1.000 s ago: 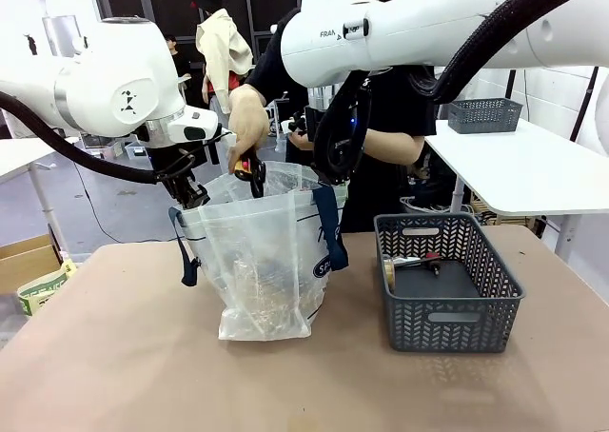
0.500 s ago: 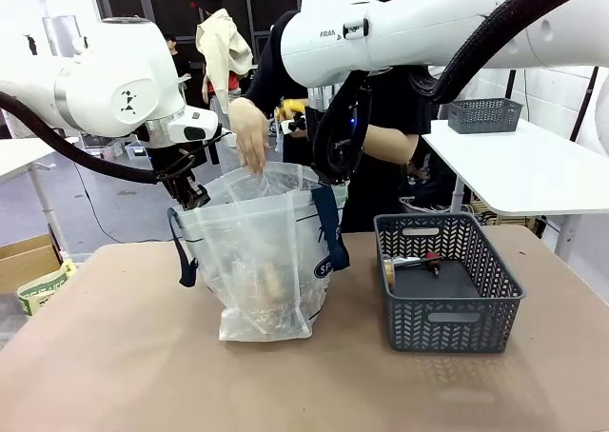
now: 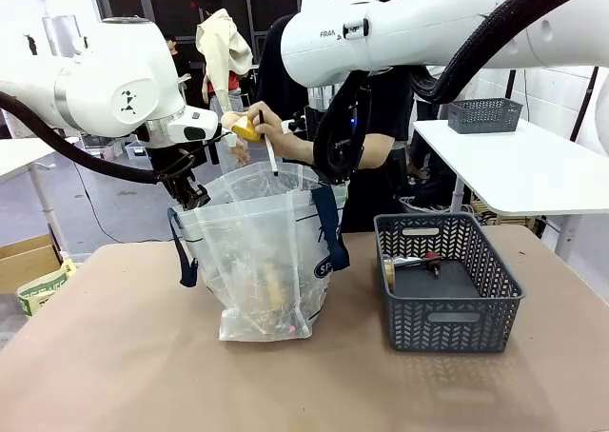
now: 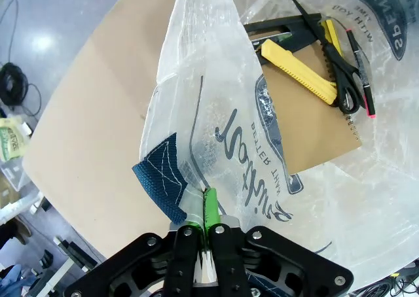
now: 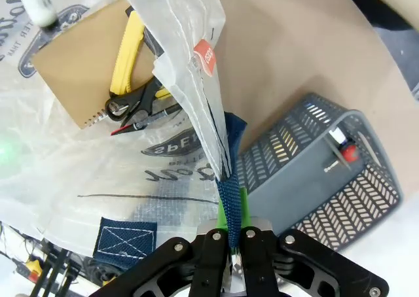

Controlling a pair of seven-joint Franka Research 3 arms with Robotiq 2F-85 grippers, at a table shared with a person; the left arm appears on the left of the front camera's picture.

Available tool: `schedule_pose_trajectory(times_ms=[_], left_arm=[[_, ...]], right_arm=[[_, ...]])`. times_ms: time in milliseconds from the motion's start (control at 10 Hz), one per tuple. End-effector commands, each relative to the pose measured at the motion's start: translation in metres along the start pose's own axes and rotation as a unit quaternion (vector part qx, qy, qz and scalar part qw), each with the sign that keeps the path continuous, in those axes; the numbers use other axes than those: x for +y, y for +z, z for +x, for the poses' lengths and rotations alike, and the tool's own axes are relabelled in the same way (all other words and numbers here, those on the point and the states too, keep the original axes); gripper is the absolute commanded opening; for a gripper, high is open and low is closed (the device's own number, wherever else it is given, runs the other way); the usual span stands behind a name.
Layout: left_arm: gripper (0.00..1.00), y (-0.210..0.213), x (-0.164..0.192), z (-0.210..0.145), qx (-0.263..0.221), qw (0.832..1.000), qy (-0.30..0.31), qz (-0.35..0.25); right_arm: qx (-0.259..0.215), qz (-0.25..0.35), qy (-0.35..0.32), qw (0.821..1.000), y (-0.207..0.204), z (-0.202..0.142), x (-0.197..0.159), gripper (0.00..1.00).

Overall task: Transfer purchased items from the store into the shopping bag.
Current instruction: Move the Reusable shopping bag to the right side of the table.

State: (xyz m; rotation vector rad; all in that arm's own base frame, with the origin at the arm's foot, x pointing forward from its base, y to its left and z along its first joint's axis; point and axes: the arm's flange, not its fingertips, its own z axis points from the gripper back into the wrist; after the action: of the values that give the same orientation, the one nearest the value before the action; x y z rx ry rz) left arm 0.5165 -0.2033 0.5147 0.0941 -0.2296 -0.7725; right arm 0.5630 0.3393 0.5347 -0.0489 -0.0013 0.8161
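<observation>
Risk: thin plastic rim slips from either clamp, mouth sags, dropped goods miss. Both pinched shut on shopping bag (image 3: 262, 261), centre frame: left gripper (image 4: 204, 212), right gripper (image 5: 230, 222). Person's hand (image 3: 266, 126) holds yellow item (image 3: 245, 127) above; store basket (image 3: 447, 318) lower right.

You've got the clear bag (image 3: 262, 261) upright on the counter (image 3: 114, 356). Left gripper (image 3: 195, 196) pinches its left rim, right gripper (image 3: 333, 170) is at the right rim by the blue strap. A person's hand (image 3: 271, 127) holds a yellow thing (image 3: 245, 127) and a thin stick (image 3: 269, 154) over the mouth. Grey basket (image 3: 447, 327) sits beside it.
</observation>
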Motion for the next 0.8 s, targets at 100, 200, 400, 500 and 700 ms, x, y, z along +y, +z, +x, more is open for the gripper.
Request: schedule_pose_trajectory(times_ms=[100, 200, 400, 500, 700], left_arm=[[0.00, 0.0008, 0.0015, -0.0003, -0.001, 1.000, 0.006, 0.002], [0.00, 0.0008, 0.0015, -0.0003, -0.001, 1.000, 0.006, 0.002], [0.00, 0.0008, 0.0015, -0.0003, -0.001, 1.000, 0.006, 0.002], [0.00, 0.0008, 0.0015, -0.0003, -0.001, 1.000, 0.006, 0.002], [0.00, 0.0008, 0.0015, -0.0003, -0.001, 1.000, 0.006, 0.002]], right_arm=[[0.000, 0.001, -0.003, 1.000, 0.0004, -0.0006, -0.0010, 0.00], [0.000, 0.001, -0.003, 1.000, 0.0004, -0.0006, -0.0010, 0.00], [0.000, 0.001, -0.003, 1.000, 0.0004, -0.0006, -0.0010, 0.00], [0.000, 0.001, -0.003, 1.000, 0.0004, -0.0006, -0.0010, 0.00], [0.000, 0.001, -0.003, 1.000, 0.0004, -0.0006, -0.0010, 0.00]])
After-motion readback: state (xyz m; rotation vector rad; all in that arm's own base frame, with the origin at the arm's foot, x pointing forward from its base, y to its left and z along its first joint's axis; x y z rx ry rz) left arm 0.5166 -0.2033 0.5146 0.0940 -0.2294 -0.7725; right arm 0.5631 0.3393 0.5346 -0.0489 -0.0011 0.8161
